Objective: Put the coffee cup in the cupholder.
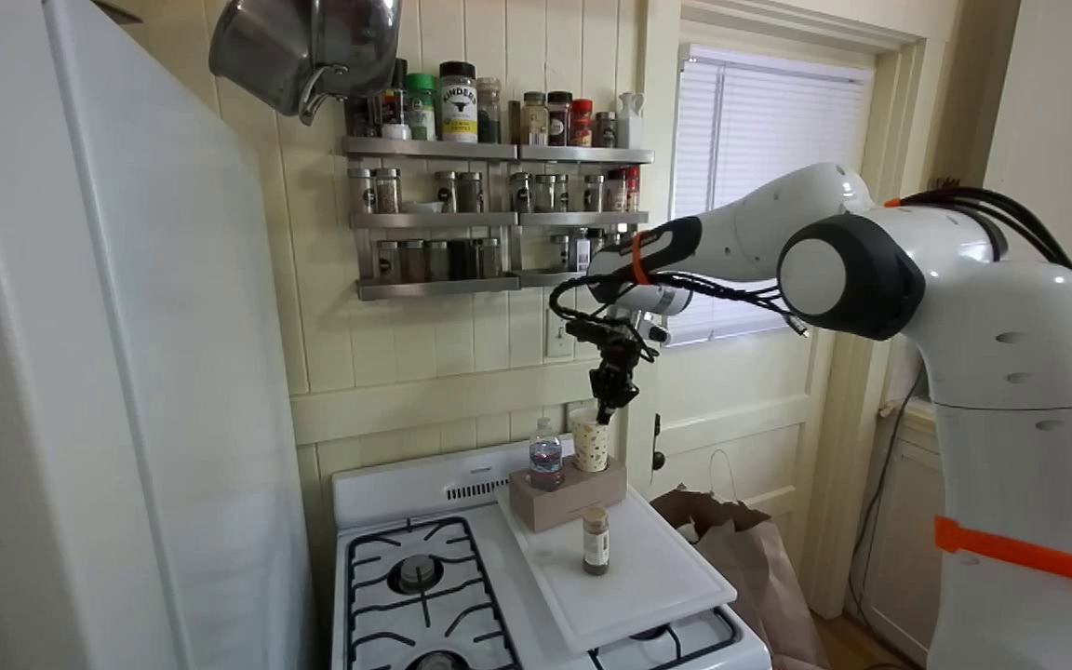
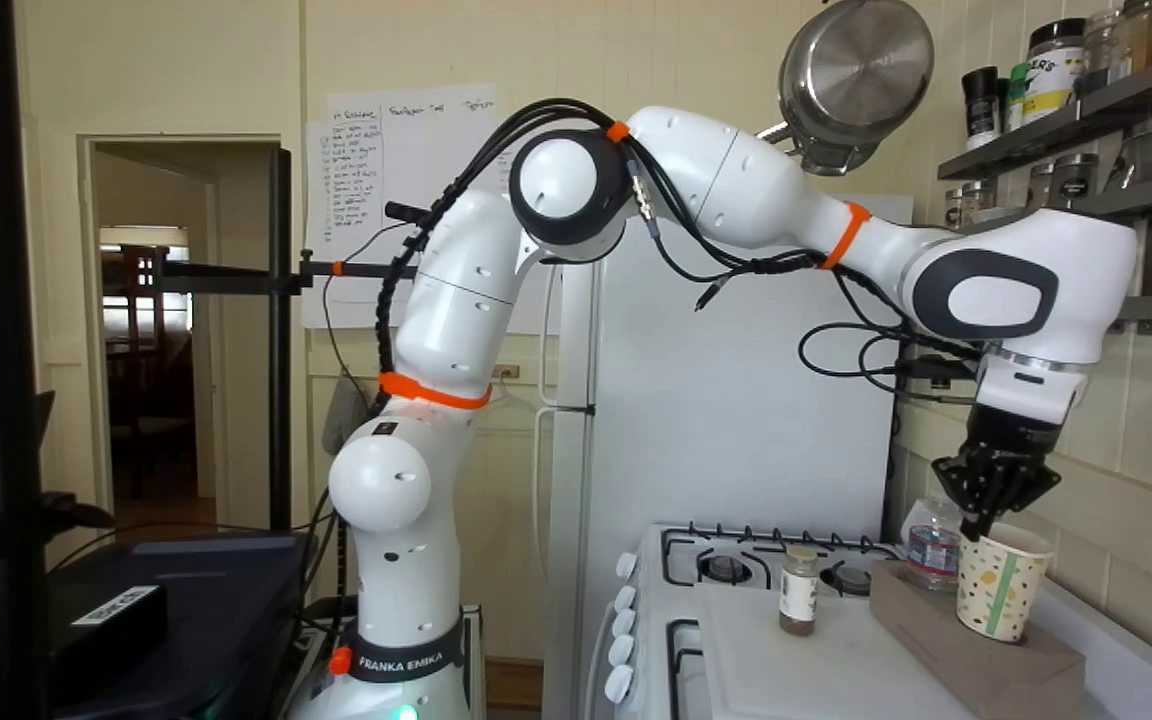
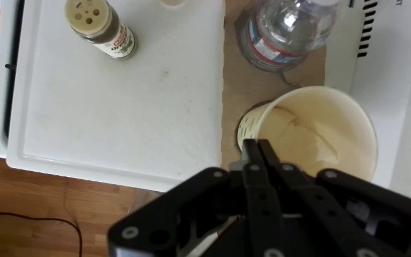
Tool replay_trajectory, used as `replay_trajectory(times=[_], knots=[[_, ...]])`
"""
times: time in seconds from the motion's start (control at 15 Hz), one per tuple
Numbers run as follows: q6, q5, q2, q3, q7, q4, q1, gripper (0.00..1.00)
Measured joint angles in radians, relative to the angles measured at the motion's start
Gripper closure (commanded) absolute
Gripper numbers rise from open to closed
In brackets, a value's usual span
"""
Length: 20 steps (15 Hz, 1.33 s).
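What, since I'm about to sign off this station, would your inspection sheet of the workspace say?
Surface: white cutting board, lightly marked, over part of the gas stove.
Job's things: coffee cup standing in the cardboard cupholder; seating depth unclear.
Clutter: plastic water bottle at the cupholder's other end; oregano jar upright on the board.
Hand: shut, apparently pinching the cup's rim.
Cables: black bundle along the robot arm; black cord on the wood floor.
Surroundings: refrigerator, wall spice shelves, stainless pot above, brown paper bag beside the stove.
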State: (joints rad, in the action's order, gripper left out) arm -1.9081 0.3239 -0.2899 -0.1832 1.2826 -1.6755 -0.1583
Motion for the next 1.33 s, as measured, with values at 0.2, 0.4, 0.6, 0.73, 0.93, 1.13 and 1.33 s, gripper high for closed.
replay_trajectory(times=[0.2, 0.4, 0.6, 0.73, 0.93, 1.13, 1.33], knots=[[0.0, -0.01, -0.006, 0.004, 0.026, 0.001, 0.008, 0.99], [0.0, -0.05, -0.026, 0.008, 0.076, 0.014, 0.026, 0.99], [0.003, -0.102, -0.061, 0.01, 0.129, 0.029, 0.049, 0.99], [0.013, -0.12, -0.087, 0.012, 0.149, 0.034, 0.06, 0.71], [0.034, -0.121, -0.116, 0.016, 0.153, 0.042, 0.064, 0.51], [0.033, -0.121, -0.112, 0.011, 0.154, 0.043, 0.062, 0.27], [0.012, -0.121, -0.069, 0.001, 0.154, 0.034, 0.059, 0.05]])
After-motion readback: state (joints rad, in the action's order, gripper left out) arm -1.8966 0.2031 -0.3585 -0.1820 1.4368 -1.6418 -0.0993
